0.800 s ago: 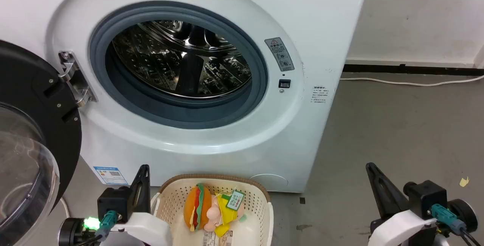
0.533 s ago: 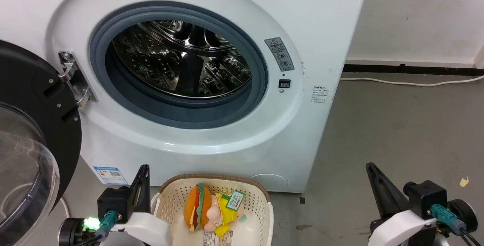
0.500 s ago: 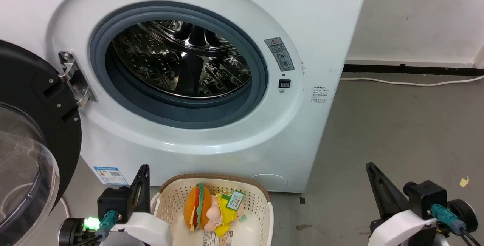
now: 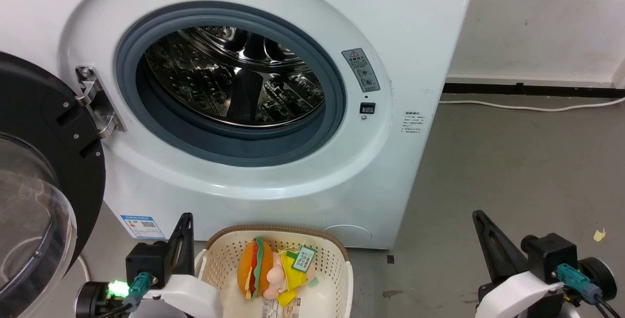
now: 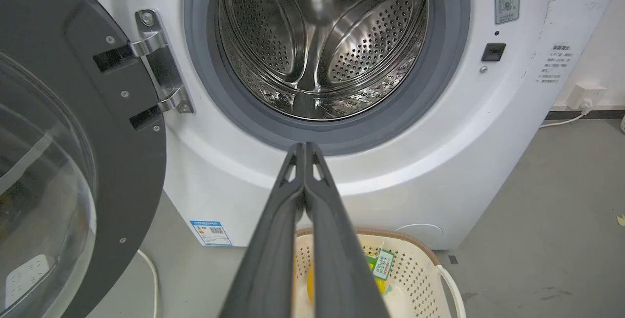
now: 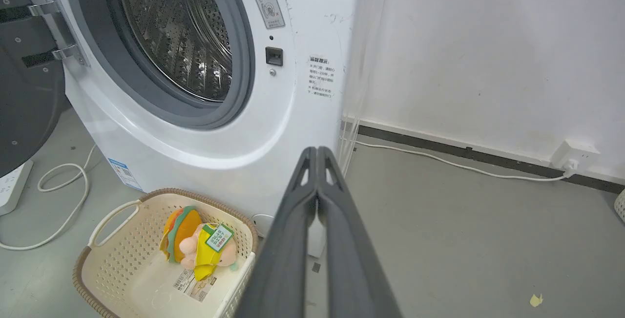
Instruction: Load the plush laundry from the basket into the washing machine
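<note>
The plush laundry (image 4: pixel 271 271), an orange hamburger with pink and yellow pieces and a green tag, lies in the cream basket (image 4: pixel 337 264) on the floor before the washing machine (image 4: pixel 342 171). The same plush clump (image 6: pixel 195 247) rests in the basket (image 6: pixel 112 269) in the right wrist view. The steel drum (image 4: pixel 234 76) looks empty, and the black-framed door (image 4: pixel 39 161) hangs wide to the left. My left gripper (image 4: pixel 185 218) is shut, left of the basket, its fingertips (image 5: pixel 303 147) pressed together. My right gripper (image 4: pixel 477 214) is shut, far right over bare floor, holding nothing (image 6: pixel 316 151).
A white cable (image 4: pixel 532 107) runs along the grey floor by the back wall to a socket (image 6: pixel 571 154). Another white cord (image 6: pixel 63 181) loops left of the machine near a power strip (image 6: pixel 12 186). Open floor lies to the right of the washer.
</note>
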### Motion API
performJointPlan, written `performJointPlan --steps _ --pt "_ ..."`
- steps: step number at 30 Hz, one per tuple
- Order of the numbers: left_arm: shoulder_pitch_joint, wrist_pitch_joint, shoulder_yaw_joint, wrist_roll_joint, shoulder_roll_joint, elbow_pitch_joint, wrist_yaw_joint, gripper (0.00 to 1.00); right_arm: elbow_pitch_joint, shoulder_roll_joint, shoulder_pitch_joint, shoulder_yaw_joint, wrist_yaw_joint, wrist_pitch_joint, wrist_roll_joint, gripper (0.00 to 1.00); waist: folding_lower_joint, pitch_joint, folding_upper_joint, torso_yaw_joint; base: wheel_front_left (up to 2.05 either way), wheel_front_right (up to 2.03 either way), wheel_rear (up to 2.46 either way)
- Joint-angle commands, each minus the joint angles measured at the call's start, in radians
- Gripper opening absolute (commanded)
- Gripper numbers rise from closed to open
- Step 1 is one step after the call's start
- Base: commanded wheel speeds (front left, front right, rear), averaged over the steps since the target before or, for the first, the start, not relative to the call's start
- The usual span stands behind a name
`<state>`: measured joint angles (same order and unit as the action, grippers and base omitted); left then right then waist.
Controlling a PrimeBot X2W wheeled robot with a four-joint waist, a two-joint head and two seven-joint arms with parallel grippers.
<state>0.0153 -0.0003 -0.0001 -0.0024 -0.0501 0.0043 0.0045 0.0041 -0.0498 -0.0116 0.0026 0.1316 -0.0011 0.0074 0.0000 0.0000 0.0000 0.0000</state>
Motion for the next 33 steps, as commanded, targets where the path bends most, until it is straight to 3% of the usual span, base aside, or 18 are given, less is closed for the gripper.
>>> performJointPlan --steps 1,11,12,33 --pt "-0.015 0.000 0.000 0.002 0.000 -0.004 -0.005 0.00 -0.004 0.000 0.012 -0.003 -0.001 0.001 -0.007 0.00 0.0000 0.000 0.0000 0.000 0.00 0.00 0.00" --pt "-0.015 0.000 0.000 0.002 0.000 -0.004 -0.005 0.00 -0.004 0.000 0.012 -0.003 -0.001 0.001 -0.007 0.00 0.0000 0.000 0.0000 0.000 0.00 0.00 0.00" --pt "-0.015 0.000 0.000 0.002 0.000 -0.004 -0.005 1.00 -0.004 0.000 0.012 -0.003 -0.001 0.001 -0.007 1.00 0.0000 0.000 0.0000 0.000 0.00 0.00 0.00" --pt "-0.007 -0.031 -0.036 -0.011 0.000 0.014 0.017 1.00 -0.002 0.000 0.002 -0.005 0.000 -0.031 0.030 1.00 0.0000 0.021 0.0000 -0.010 0.00 0.00 0.00"
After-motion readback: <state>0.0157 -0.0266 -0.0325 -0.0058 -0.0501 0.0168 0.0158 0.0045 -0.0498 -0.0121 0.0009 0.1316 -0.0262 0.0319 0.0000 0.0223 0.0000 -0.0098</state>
